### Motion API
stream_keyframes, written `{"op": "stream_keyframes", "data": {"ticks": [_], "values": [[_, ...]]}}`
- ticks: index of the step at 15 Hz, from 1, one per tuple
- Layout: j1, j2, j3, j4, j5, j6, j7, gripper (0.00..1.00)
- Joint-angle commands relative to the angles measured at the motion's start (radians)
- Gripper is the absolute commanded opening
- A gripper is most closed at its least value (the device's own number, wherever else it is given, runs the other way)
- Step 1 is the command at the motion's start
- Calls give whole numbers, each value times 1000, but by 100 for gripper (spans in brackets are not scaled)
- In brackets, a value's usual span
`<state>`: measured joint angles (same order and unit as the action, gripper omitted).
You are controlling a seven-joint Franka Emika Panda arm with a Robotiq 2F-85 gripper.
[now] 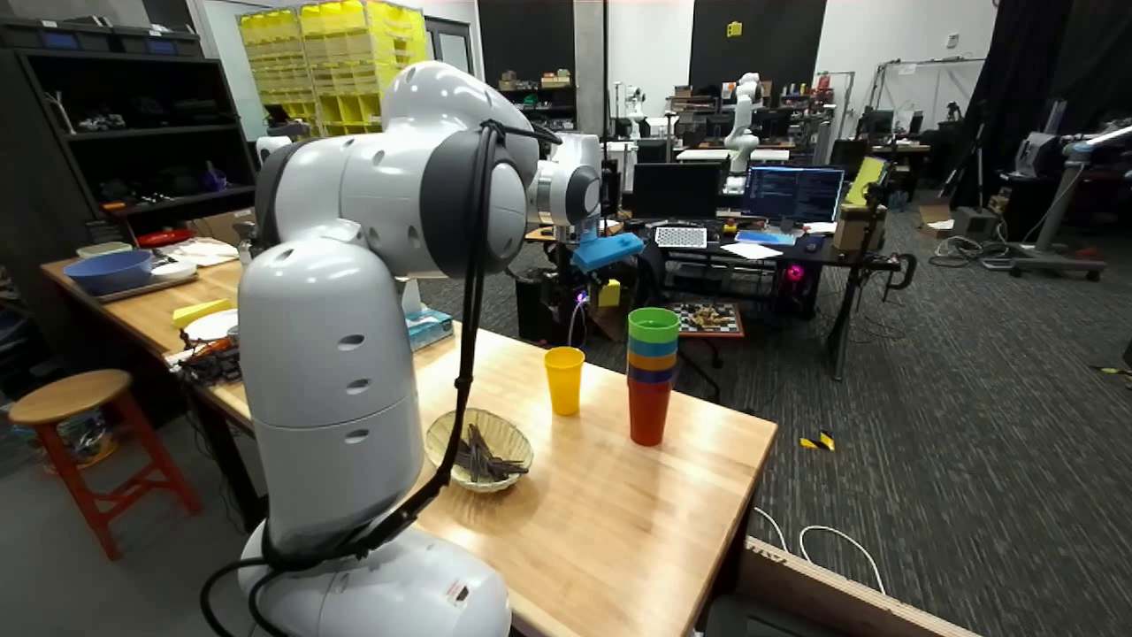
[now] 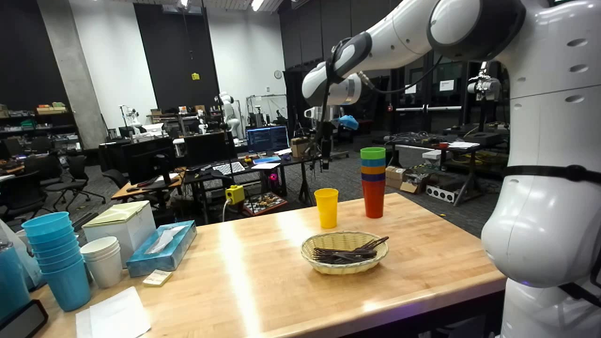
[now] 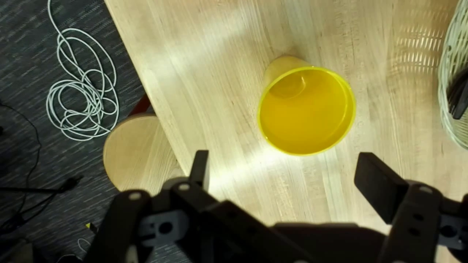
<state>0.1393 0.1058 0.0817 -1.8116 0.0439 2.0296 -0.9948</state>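
Standing upright near long edge of counter (image 2: 281,281), opposite arm base (image 1: 407,584): 1 yellow cup (image 3: 307,113); cup stack (image 2: 374,183) nearer corner. Hand (image 3: 283,175) higher up, jaws spread wide, nothing between. Looks like thin plastic; probably light, bit slick, walls giving under squeeze. Best hold, I'd guess: across sides, just below rim.

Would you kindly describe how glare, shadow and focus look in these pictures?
In an exterior view, a long bright streak of glare runs across the wooden table; in the wrist view, glare whitens the table beside the yellow cup, the wicker basket casts a dappled shadow, and the pincer looks dark and slightly soft.
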Motion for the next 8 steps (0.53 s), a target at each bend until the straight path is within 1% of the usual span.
{"op": "stream_keyframes", "data": {"ticks": [1, 8], "values": [[-24, 35, 24, 7, 29, 20, -30, 100], [-45, 58, 40, -32, 33, 81, -71, 100]]}}
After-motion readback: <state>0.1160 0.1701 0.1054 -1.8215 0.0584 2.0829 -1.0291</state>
